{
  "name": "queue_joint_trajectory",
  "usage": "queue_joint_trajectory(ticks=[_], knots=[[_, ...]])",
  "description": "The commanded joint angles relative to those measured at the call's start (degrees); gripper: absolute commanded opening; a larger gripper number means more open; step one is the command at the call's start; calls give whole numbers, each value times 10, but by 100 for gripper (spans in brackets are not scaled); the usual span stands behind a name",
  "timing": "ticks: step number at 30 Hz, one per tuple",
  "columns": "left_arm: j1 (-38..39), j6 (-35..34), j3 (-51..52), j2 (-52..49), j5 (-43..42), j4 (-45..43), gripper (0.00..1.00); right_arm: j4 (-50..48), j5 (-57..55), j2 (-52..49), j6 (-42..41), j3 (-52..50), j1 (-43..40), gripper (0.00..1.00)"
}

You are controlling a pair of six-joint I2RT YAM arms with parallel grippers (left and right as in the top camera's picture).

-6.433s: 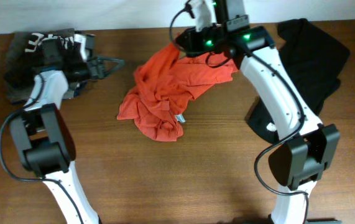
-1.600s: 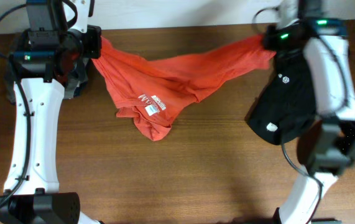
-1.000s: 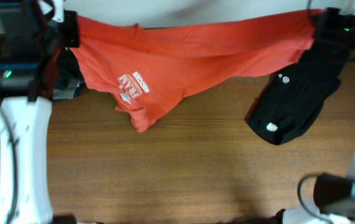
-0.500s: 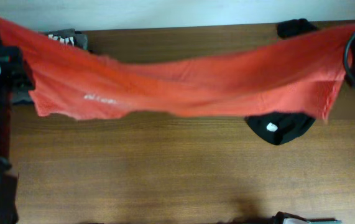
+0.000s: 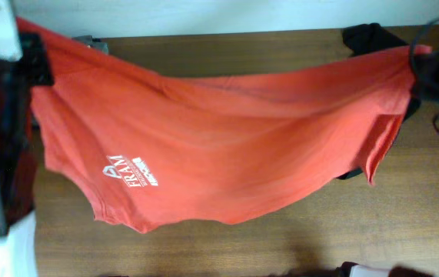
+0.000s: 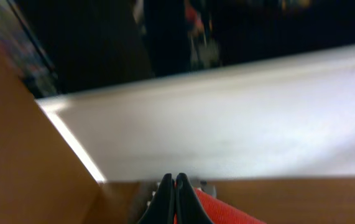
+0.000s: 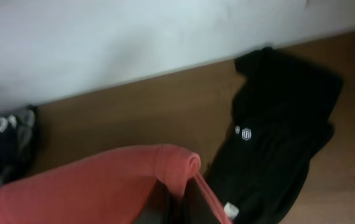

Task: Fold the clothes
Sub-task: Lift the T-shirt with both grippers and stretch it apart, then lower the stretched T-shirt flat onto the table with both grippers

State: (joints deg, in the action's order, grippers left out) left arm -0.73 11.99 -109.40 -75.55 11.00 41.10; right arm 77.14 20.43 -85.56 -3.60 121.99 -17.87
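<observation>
**Red-orange T-shirt stretched in the air between both grippers**

In the overhead view the red-orange T-shirt (image 5: 234, 154) hung spread across nearly the whole frame, lifted above the wooden table (image 5: 296, 246). Its upper left corner was held by the left gripper (image 5: 38, 60) and its upper right corner by the right gripper (image 5: 425, 68). The cloth sagged between these two holds, with its lowest edge in the lower left of the frame. The white lettering (image 5: 131, 171) faced the camera in the lower left part of the cloth.

In the left wrist view the left gripper's fingers (image 6: 166, 190) were pressed together, and a strip of red cloth emerged beside them at the bottom edge. In the right wrist view a rolled red hem lay over the right gripper's dark fingers (image 7: 197, 200). The gap between those fingers could not be seen, though the cloth hung from them.

The black garment (image 5: 367, 35) lay on the table at the upper right, largely covered by the shirt, and its small white logos (image 7: 244, 132) showed in the right wrist view. A folded pile (image 7: 3, 149) of dark clothes sat at the left edge of that view.
</observation>
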Motion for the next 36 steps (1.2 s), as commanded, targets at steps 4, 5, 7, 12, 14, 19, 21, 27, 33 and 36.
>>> queue_joint_trajectory(ticks=[4,5,7,12,14,19,21,27,33,36], knots=[[-3,9,-3,-118,10,-12,0,-1,-5,-133,19,2,-1,4],[-3,9,-3,-139,10,-14,0,-5,-3,-155,19,2,0,4],[-3,9,-3,-170,10,-21,0,-16,-3,-192,19,2,6,4],[-3,9,-3,-247,10,-46,0,-67,-3,-288,19,2,30,4],[-3,9,-3,-276,10,-56,0,-96,-3,-326,19,2,41,4],[-3,9,-3,-341,10,-93,0,-183,-3,-407,18,2,67,4],[-3,9,-3,-366,10,-111,0,-226,-3,-435,16,2,75,4],[-3,-21,-3,-422,8,-149,0,-329,-7,-498,-3,2,90,4],[-3,-38,-3,-454,6,-156,0,-421,-25,-539,-25,2,101,4],[-3,-38,-3,-461,6,-155,0,-482,-30,-559,-45,2,108,4]])
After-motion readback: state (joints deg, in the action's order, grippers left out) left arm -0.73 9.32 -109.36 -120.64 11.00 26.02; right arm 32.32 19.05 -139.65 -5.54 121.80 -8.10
